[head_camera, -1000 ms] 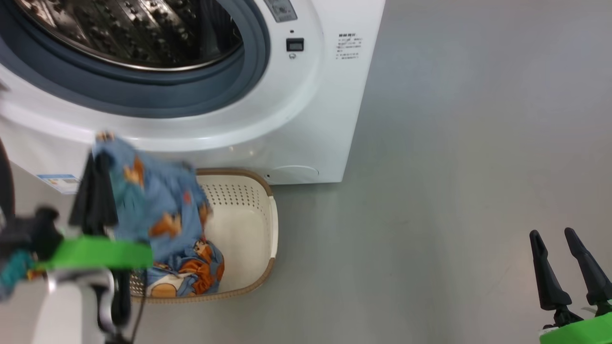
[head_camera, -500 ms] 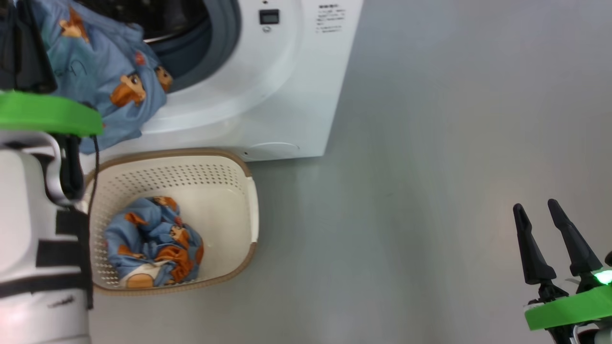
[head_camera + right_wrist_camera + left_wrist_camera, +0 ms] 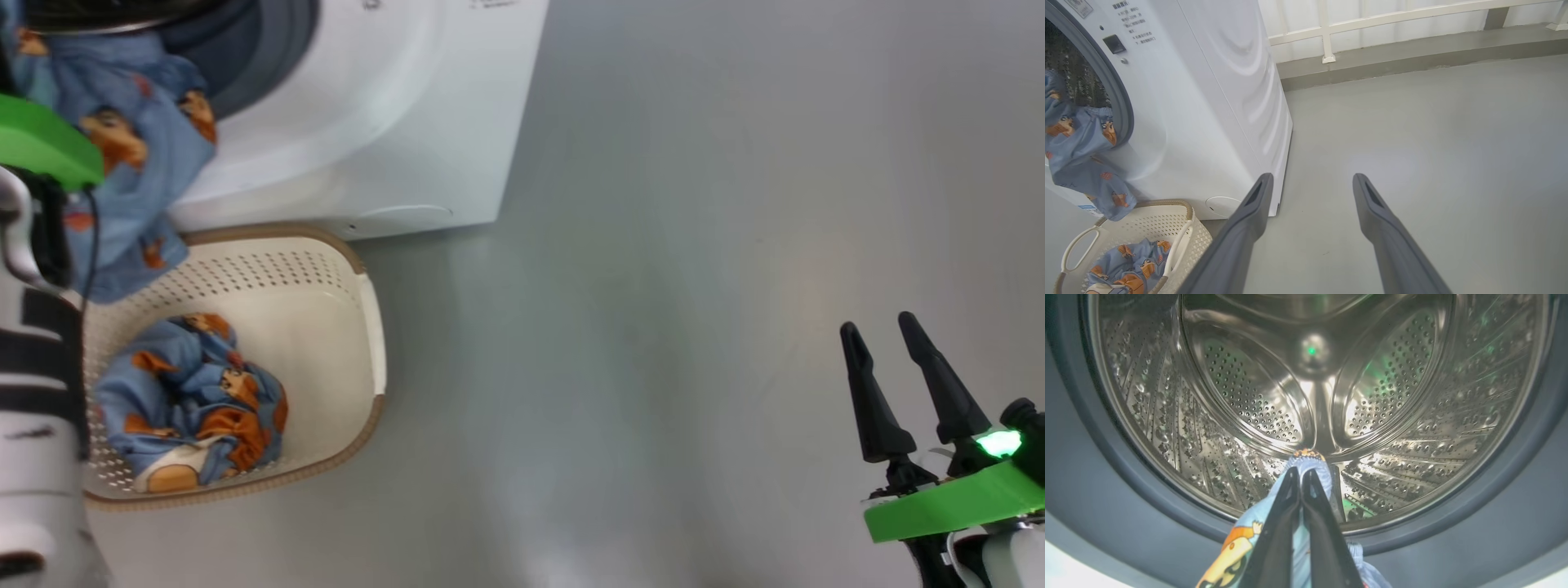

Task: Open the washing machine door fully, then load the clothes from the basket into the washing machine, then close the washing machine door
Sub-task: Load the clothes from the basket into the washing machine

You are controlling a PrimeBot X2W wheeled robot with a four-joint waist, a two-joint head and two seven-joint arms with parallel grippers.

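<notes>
Left hand (image 3: pixel 1300 471) is pinching a blue bear-print garment (image 3: pixel 1306 459) between pressed-together fingers at the mouth of the washing machine (image 3: pixel 367 122), with the steel drum (image 3: pixel 1249 396) lying straight ahead of it. The cloth is draping below it over the gasket (image 3: pixel 1106 477). Other clothes (image 3: pixel 188 400) are sitting in the basket (image 3: pixel 367 327) beneath that hand. Right hand (image 3: pixel 878 322) is hovering spread and empty over the floor (image 3: pixel 653 367), well apart.

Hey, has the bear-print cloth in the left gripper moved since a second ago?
Yes. Against the washing machine, the bear-print cloth has moved from just above the basket to the drum opening.
</notes>
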